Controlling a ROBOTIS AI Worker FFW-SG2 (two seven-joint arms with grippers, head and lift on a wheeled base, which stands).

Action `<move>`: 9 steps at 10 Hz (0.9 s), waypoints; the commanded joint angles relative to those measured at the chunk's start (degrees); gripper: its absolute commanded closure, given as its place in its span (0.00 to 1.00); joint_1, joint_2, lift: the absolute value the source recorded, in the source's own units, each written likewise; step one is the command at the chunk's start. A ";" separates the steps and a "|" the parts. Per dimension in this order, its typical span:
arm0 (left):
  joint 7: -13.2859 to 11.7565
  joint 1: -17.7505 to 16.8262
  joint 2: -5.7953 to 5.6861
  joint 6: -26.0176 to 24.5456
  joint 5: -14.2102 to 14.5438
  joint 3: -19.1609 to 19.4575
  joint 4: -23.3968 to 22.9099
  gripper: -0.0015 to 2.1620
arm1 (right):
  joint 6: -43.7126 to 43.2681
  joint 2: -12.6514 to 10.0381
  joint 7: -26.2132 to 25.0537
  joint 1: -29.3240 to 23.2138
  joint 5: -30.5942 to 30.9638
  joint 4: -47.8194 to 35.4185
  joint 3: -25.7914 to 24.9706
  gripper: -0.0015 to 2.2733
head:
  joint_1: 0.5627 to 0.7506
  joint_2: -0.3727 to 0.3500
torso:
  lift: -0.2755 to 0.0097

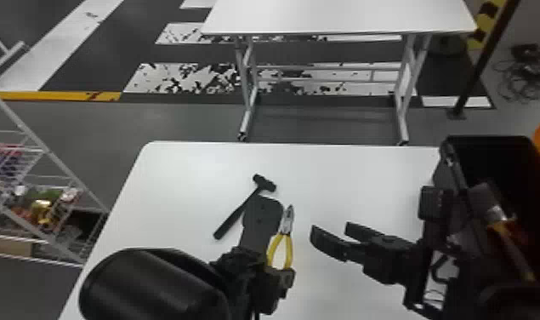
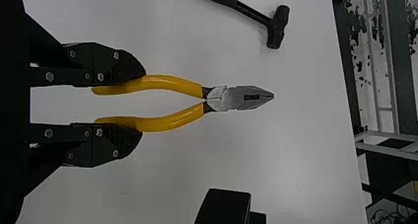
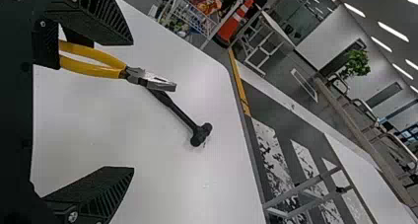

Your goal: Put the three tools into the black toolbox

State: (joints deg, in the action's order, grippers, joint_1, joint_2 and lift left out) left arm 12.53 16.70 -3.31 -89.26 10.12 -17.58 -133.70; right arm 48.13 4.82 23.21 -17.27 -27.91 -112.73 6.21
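Left gripper (image 2: 143,101), fingers half-parted, clamps the pliers (image 2: 237,97) by their handles (image 2: 170,81); to their right, the right gripper (image 1: 329,230), wide and empty, faces them, presumably for handover.

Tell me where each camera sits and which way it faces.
Head view: head, forward and down at the table; left arm and right arm show.
Left wrist view: left wrist, looking down past the left gripper holding pliers.
Right wrist view: right wrist, looking leftward across the table past the open right gripper.
All three share pliers and hammer.
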 commanded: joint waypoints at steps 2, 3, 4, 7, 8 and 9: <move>0.48 -0.35 0.06 -0.77 -0.01 -1.85 0.19 0.75 | 0.34 -0.60 -0.01 1.89 -0.30 2.33 0.64 0.04 | 0.70 0.70 | 0.79; 0.83 -0.53 0.15 -0.77 -0.19 -3.17 0.19 0.75 | 0.34 -0.69 0.08 2.59 -0.30 3.65 1.26 0.04 | 0.70 0.69 | 0.79; 0.92 -0.70 0.24 -0.77 -0.98 -4.66 0.28 0.75 | 0.17 -1.13 0.43 2.95 -0.30 4.44 1.44 0.04 | 0.70 0.69 | 0.79; 2.15 -1.49 0.68 -0.77 -1.86 -8.26 0.37 0.75 | 0.17 -1.48 0.52 3.12 -0.39 4.44 2.49 0.04 | 0.70 0.67 | 0.79; 2.24 -1.67 0.85 -0.77 -2.12 -9.23 0.46 0.75 | 0.17 -1.48 0.52 3.12 -0.39 4.36 2.58 0.04 | 0.70 0.66 | 0.79; 2.24 -1.76 0.94 -0.77 -2.47 -10.02 0.46 0.75 | 0.17 -1.48 0.52 2.95 -0.56 4.27 2.58 0.05 | 0.70 0.65 | 0.79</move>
State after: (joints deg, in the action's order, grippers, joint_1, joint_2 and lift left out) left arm 14.77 14.97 -2.41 -89.26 7.86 -27.13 -133.25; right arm 48.34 3.34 23.76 -14.21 -28.36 -108.40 8.77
